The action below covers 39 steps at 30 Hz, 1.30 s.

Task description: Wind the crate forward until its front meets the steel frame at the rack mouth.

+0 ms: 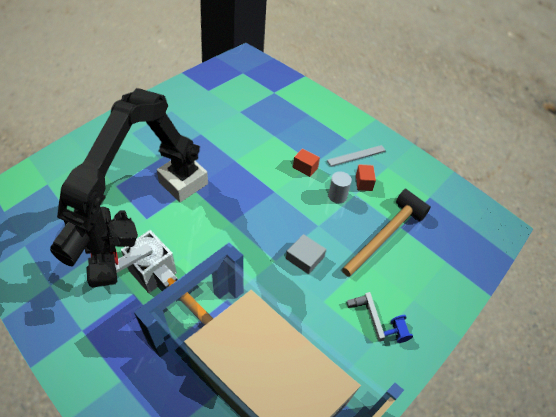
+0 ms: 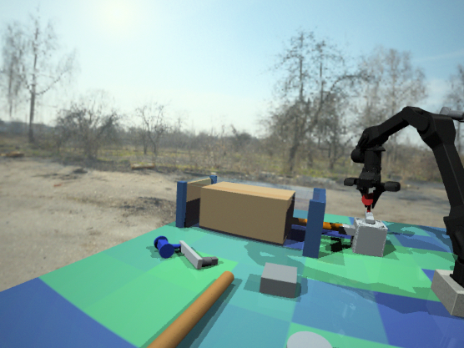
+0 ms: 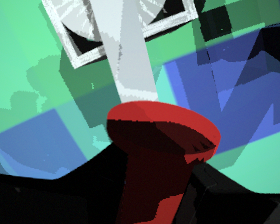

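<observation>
"While the black arm [image 1: 111, 141] [image 2: 444, 143] is bending over the winch [image 1: 161, 264] [image 2: 369, 240] [image 3: 75, 62], what are its pincers [image 1: 116, 258] [image 2: 368, 202] [image 3: 159, 172] doing?"

"They're clenching around the red knob [image 1: 116, 259] [image 2: 367, 199] [image 3: 165, 130] of the handle [image 1: 132, 259] [image 2: 369, 217] [image 3: 132, 65]. Seen from above, the handle is lying across the winch top and pointing out to the left."

"And where is the crate [image 1: 275, 351] [image 2: 246, 214] sitting?"

"It's resting flat between the clear panels, at the near side of the bench [image 1: 270, 163] [image 2: 125, 293]. A gap is showing between its front and the blue frame [image 1: 200, 270] [image 2: 316, 226]. The orange strap [image 1: 192, 306] [image 2: 331, 225] is running through that frame to the winch."

"What's lying over on the right, looking down?"

"A second crank [image 1: 374, 316] [image 2: 189, 253] with a blue knob is lying on the near right. A mallet [image 1: 380, 241] [image 2: 192, 310] is stretching out beyond it, and a grey block [image 1: 306, 253] [image 2: 279, 279] is sitting to the mallet's left."

"And farther back?"

"A grey cylinder [image 1: 340, 188] [image 2: 310, 340] is standing upright near two red blocks [image 1: 306, 162], and a flat bar [image 1: 356, 156] is lying just beyond them."
</observation>
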Available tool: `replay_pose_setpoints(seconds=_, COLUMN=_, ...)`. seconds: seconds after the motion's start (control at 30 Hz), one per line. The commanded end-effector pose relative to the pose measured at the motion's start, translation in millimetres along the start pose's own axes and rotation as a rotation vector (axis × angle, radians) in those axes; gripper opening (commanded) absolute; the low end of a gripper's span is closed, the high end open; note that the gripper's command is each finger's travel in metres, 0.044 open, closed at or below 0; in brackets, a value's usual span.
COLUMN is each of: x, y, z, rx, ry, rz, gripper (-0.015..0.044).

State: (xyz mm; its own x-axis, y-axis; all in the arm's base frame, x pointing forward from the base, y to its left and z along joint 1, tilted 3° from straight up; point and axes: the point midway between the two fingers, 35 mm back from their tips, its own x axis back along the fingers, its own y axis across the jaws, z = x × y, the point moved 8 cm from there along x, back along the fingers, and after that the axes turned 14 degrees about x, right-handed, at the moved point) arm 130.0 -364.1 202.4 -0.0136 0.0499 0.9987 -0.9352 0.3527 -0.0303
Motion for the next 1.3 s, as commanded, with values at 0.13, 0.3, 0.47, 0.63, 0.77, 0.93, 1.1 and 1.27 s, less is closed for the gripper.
replay_pose_setpoints(seconds=0.13, x=0.5, y=-27.8, z=-13.2, rx=0.041, ry=-0.017, rz=0.047, gripper=0.0000)
replay_pose_setpoints(seconds=0.3, x=0.7, y=-30.8, z=-14.9, rx=0.041, ry=-0.017, rz=0.047, gripper=0.0000)
replay_pose_setpoints(seconds=0.47, x=0.8, y=-32.5, z=-15.9, rx=0.041, ry=-0.017, rz=0.047, gripper=0.0000)
replay_pose_setpoints(seconds=0.63, x=0.8, y=-32.5, z=-15.9, rx=0.041, ry=-0.017, rz=0.047, gripper=0.0000)
replay_pose_setpoints(seconds=0.77, x=1.0, y=-34.2, z=-17.0, rx=0.041, ry=-0.017, rz=0.047, gripper=0.0000)
replay_pose_setpoints(seconds=0.93, x=1.0, y=-34.2, z=-17.0, rx=0.041, ry=-0.017, rz=0.047, gripper=0.0000)
replay_pose_setpoints(seconds=1.1, x=1.0, y=-34.2, z=-17.0, rx=0.041, ry=-0.017, rz=0.047, gripper=0.0000)
replay_pose_setpoints(seconds=1.27, x=1.0, y=-34.2, z=-17.0, rx=0.041, ry=-0.017, rz=0.047, gripper=0.0000)
